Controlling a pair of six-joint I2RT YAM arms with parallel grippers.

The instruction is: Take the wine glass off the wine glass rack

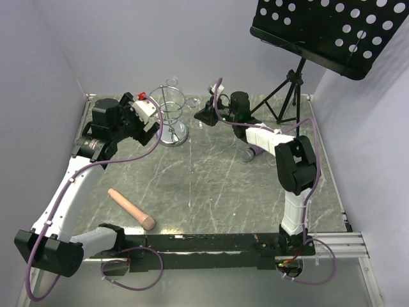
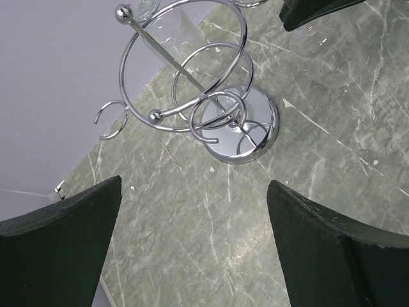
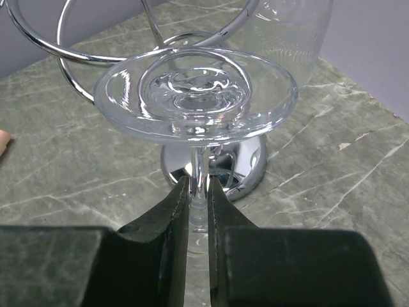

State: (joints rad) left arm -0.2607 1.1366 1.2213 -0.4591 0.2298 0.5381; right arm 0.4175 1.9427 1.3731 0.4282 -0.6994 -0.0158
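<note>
The silver wine glass rack (image 1: 171, 115) stands at the back left; its round base (image 2: 246, 128) and ring of loops show in the left wrist view. My right gripper (image 3: 199, 182) is shut on the thin stem of an upside-down wine glass (image 3: 195, 96), whose round foot is uppermost, just in front of the rack's loops. I cannot tell whether the foot touches a loop. In the top view this gripper (image 1: 206, 115) sits just right of the rack. My left gripper (image 2: 193, 192) is open and empty, left of the rack (image 1: 148, 125).
A second clear glass (image 3: 287, 32) hangs on the rack's far side. A black music stand (image 1: 332, 25) on a tripod (image 1: 289, 96) stands at the back right. A pinkish-tan microphone lies at the front left. Grey walls close the left and back.
</note>
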